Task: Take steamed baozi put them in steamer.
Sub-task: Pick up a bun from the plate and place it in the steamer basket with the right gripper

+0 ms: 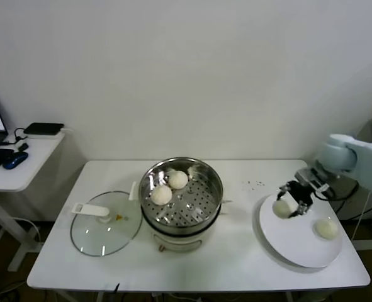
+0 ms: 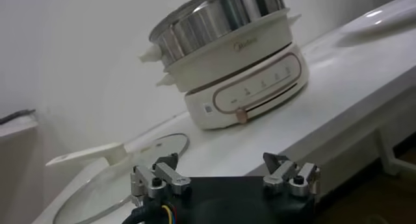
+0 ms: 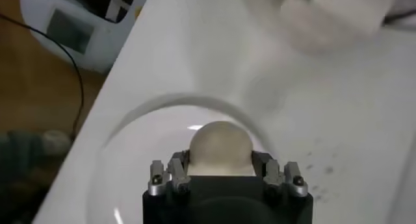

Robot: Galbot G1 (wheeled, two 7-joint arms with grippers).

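Observation:
Two steamed baozi (image 1: 161, 194) (image 1: 178, 179) lie in the steel steamer (image 1: 214, 182) at the table's middle. A third baozi (image 1: 327, 228) rests on the white plate (image 1: 296, 248) at the right. My right gripper (image 1: 293, 204) is over the plate's left part, shut on another baozi (image 1: 281, 207). In the right wrist view that bun (image 3: 220, 146) sits between the fingers of the right gripper (image 3: 220, 163), which press on both its sides. My left gripper (image 2: 224, 161) hangs open and empty by the table's front edge, facing the steamer (image 2: 221, 14).
The glass lid (image 1: 104, 223) with its white handle lies flat to the left of the steamer. A side desk (image 1: 22, 163) with a laptop and mouse stands at the far left. A few dark specks dot the table between steamer and plate.

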